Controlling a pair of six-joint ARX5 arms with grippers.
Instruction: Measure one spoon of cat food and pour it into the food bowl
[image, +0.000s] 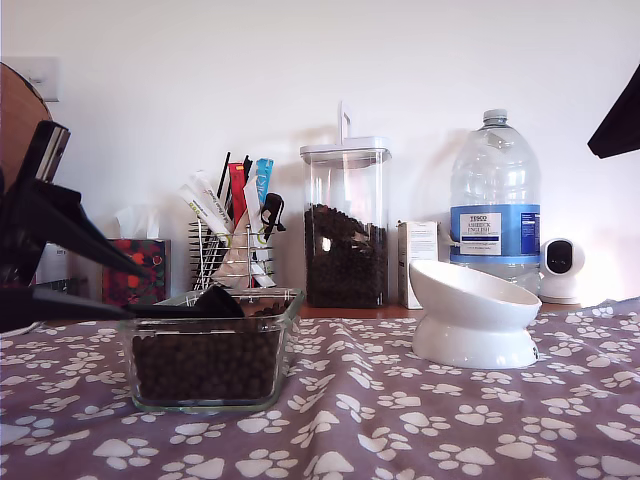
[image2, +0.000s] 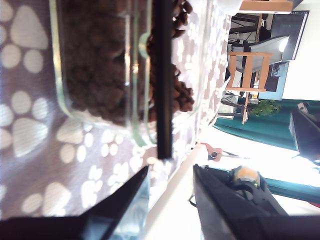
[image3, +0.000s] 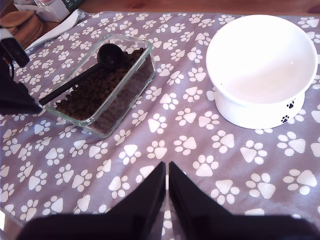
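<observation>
Spoon (image3: 85, 70) rests in the glass dish (image3: 131, 87) of cat food (image3: 90, 97), at the exterior view's left; my first claw (image2: 167, 182) is released at its handle tip. My second claw (image3: 167, 190) is clenched, empty, above the desk; food bowl (image3: 260, 65) sits at the exterior view's right.

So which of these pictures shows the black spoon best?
The second wrist view: the whole spoon shows from above, its cup resting on the cat food. The exterior view catches it side-on at the dish rim; the first wrist view shows only its handle.
</observation>
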